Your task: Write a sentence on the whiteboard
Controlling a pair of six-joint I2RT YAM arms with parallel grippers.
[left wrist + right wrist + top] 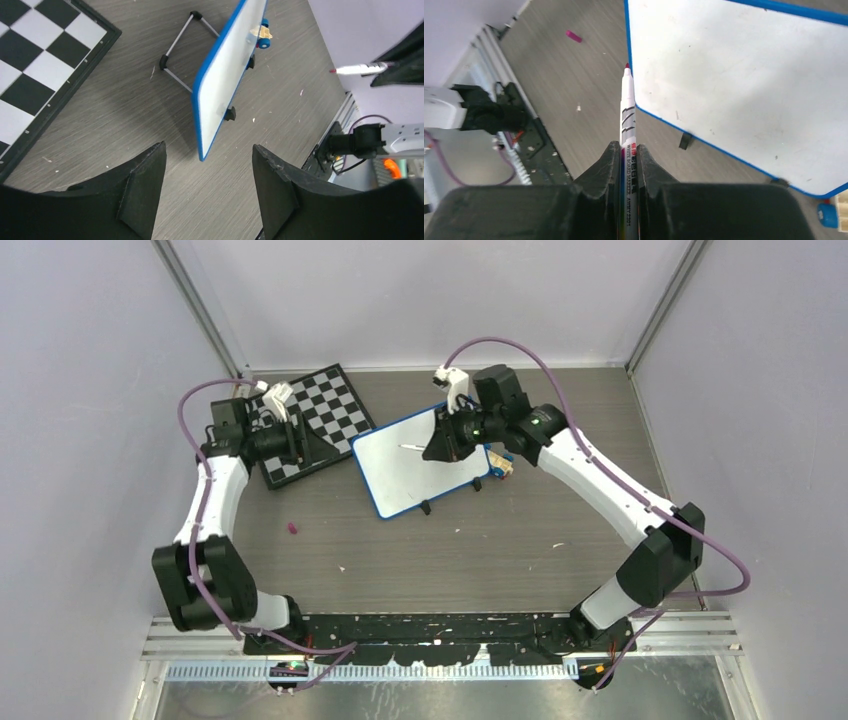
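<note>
Whiteboard (415, 465) stands just beside chessboard (320, 415), marker (412, 448) near.

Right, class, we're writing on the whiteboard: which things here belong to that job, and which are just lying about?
For the job: whiteboard, blank; marker, in the right gripper.
Lying about: chessboard; small pink piece; blue item beside the board.

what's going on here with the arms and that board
The right gripper is shut on an uncapped, red-tipped marker aimed at the whiteboard, which stands tilted on its legs. From the left wrist view the tip looks short of the surface, and no writing shows on the board. The left gripper is open and empty, by the chessboard. A small pink piece, maybe the cap, lies on the table.
</note>
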